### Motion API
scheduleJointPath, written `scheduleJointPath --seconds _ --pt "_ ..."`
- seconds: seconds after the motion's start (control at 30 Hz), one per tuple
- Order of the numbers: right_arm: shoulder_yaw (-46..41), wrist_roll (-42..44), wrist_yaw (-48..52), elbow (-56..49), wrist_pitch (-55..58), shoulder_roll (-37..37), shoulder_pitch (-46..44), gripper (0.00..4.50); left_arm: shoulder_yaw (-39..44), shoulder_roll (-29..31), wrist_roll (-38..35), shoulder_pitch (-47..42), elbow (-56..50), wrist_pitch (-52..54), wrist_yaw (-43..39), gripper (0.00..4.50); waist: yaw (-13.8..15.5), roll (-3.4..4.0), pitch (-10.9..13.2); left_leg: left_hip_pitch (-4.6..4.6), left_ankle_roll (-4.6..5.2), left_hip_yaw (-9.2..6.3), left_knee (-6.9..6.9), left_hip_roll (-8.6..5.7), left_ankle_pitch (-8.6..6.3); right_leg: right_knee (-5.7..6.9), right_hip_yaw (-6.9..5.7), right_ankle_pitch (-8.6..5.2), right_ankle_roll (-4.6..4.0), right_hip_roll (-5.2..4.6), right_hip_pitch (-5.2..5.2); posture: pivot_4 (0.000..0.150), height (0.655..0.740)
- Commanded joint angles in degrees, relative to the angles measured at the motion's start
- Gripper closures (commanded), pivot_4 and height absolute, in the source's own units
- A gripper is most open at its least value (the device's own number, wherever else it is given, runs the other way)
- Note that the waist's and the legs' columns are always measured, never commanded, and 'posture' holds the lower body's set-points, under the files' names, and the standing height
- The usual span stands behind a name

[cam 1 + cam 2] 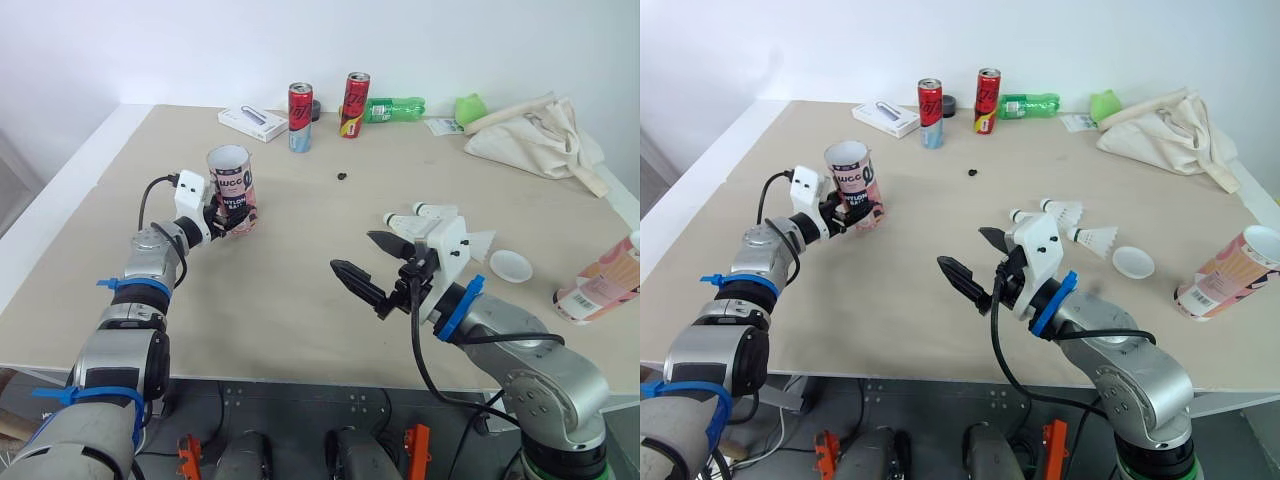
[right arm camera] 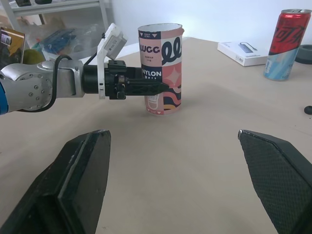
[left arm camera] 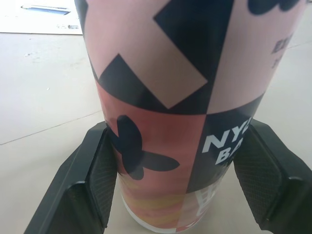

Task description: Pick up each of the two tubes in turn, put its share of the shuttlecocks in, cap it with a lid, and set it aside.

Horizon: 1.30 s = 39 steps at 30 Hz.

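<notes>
Pink-patterned tube [image 1: 230,170] upright at left, clamped in your left end effector [image 1: 232,220]; right end effector [image 1: 352,250] spread wide.

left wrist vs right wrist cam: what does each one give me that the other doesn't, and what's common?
Right wrist view: the tube nearly whole, open top included, the left gripper from the side, a red can, and the right gripper wide open in front.
Left wrist view: a close-up of the left gripper's pads pressed on both sides of the tube's lower part, near its base.
Both: the patterned tube in the left gripper, and the beige table.
</notes>
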Motion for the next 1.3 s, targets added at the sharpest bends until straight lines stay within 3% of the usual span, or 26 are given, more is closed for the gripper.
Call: scheduleJointPath --seconds 0.03,0.17,0.43,0.67,0.77,0.9,1.13,1.3 --pt "-0.9 0.8 0.0 -1.7 -0.6 -0.4 -0.9 0.00 0.7 0.9 0.0 -1.2 -0.6 -1.3 -0.6 1.43 0.0 0.00 0.0 0.00 0.00 0.00 0.00 0.00 0.00 0.00 0.00 0.01 -0.01 0.00 0.00 0.150 0.7400" --pt "-1.0 0.6 0.1 -1.6 -0.8 -0.6 -0.8 0.00 0.9 1.7 -0.5 -0.5 -2.5 -1.1 -2.5 1.43 0.0 0.00 0.0 0.00 0.00 0.00 0.00 0.00 0.00 0.00 0.00 0.01 -0.01 0.00 0.00 0.150 0.7400" --pt "-11.5 5.3 5.2 3.9 -0.3 -6.8 0.7 0.00 -8.0 8.6 -0.1 2.7 -18.1 -2.2 -31.0 1.43 0.0 0.00 0.0 -0.11 -0.01 0.01 0.01 -0.03 0.00 0.00 0.01 0.03 -0.06 0.01 -0.07 0.150 0.7400" --pt "-19.0 4.0 3.5 14.8 3.1 -12.4 1.7 0.00 -14.2 12.5 0.4 -0.4 -24.2 1.6 -45.9 1.43 0.0 0.00 0.0 -0.10 0.01 0.01 0.08 -0.09 0.01 0.01 0.03 0.06 -0.01 -0.02 -0.03 0.150 0.7400" --pt "-19.2 2.5 3.8 15.8 2.4 -13.2 4.3 0.00 -15.6 12.8 -0.2 -0.2 -26.6 3.3 -49.1 1.43 0.0 0.03 0.0 -0.11 0.03 -0.04 0.06 -0.08 0.00 0.02 0.05 0.01 -0.04 0.04 -0.05 0.150 0.7400" --pt "-13.0 -2.6 4.2 18.0 -0.7 -12.3 5.3 0.00 -18.9 12.5 -1.1 1.2 -28.3 4.6 -50.7 1.43 -0.2 0.05 0.0 -0.11 0.06 -0.04 0.05 -0.08 -0.02 0.04 0.09 -0.04 -0.03 0.07 -0.08 0.150 0.7400" --pt "-3.6 -11.9 3.3 32.6 -6.1 -8.5 -5.1 0.00 -21.7 11.3 0.1 0.4 -25.0 2.1 -50.7 1.43 -0.6 0.08 0.0 -0.05 0.18 0.00 0.12 -0.05 0.09 0.06 0.17 0.02 0.28 0.16 -0.07 0.150 0.7400" --pt "-1.8 -16.7 2.0 46.5 -10.7 -4.3 -15.4 0.00 -22.8 11.4 0.1 0.2 -23.9 1.6 -50.7 1.43 -0.6 0.09 0.0 -0.04 0.21 0.04 0.15 -0.05 0.13 0.07 0.20 0.11 0.24 0.15 -0.06 0.150 0.7400"
